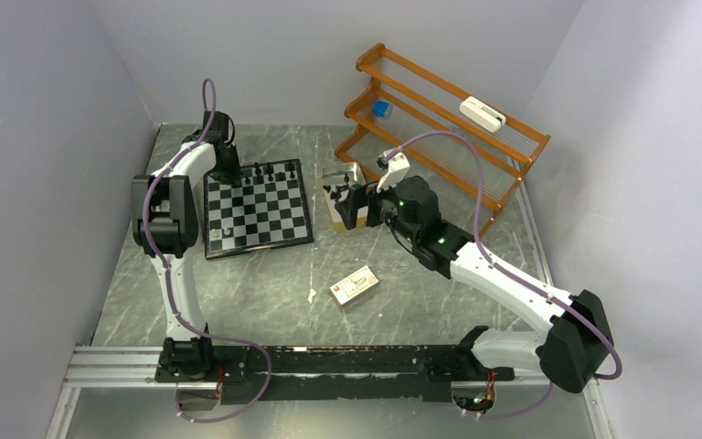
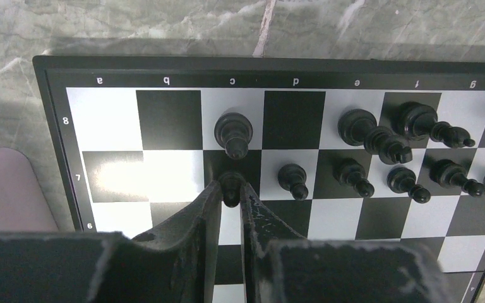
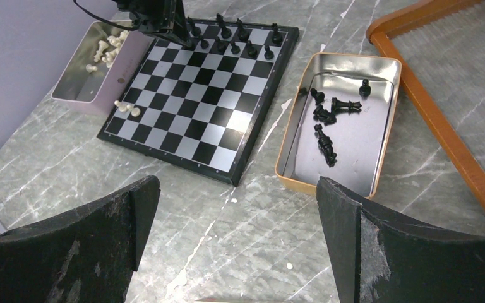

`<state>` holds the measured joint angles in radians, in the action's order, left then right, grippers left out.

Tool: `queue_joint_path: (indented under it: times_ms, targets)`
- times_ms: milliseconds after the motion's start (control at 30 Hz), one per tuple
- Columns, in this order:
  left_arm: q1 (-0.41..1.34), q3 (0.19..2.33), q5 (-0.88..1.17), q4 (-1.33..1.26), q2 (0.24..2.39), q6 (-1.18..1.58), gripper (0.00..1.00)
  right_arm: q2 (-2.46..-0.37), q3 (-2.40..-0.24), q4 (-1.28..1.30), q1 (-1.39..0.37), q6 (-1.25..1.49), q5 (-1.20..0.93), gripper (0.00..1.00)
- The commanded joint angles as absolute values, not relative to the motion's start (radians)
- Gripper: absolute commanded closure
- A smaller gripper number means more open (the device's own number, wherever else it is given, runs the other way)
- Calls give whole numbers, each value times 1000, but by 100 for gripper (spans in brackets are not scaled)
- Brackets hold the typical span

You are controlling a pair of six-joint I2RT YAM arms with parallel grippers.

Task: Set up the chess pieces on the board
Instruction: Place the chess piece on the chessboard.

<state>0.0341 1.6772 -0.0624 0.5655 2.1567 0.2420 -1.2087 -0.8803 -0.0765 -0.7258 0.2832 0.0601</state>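
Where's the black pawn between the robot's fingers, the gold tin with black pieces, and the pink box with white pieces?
black pawn [image 2: 230, 184]: left wrist view, its round head.
gold tin [image 3: 369, 148]: right wrist view, bare floor.
pink box [image 3: 79, 76]: right wrist view, bare floor.

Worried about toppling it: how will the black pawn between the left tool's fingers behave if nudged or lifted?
The black pawn looks rigid and, smaller than a square of the board, probably light. Tall on a small base, it likely tips if the left tool drags sideways. Its glossy surface may slip.
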Motion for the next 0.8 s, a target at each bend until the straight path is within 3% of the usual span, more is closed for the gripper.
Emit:
queue_joint_path:
  times_ms: [0,367,767]
  targets:
    - [29,1718,-30,561,2178,227,78,-1204,-891,-77,-725,272,75,0]
    - [29,1718,-41,561,2176,228,77,-1197,-890,-75,-725,270,77,0]
    - [29,1729,-49,582,2134,233,71,-1198,-895,-49,-724,297,98,0]
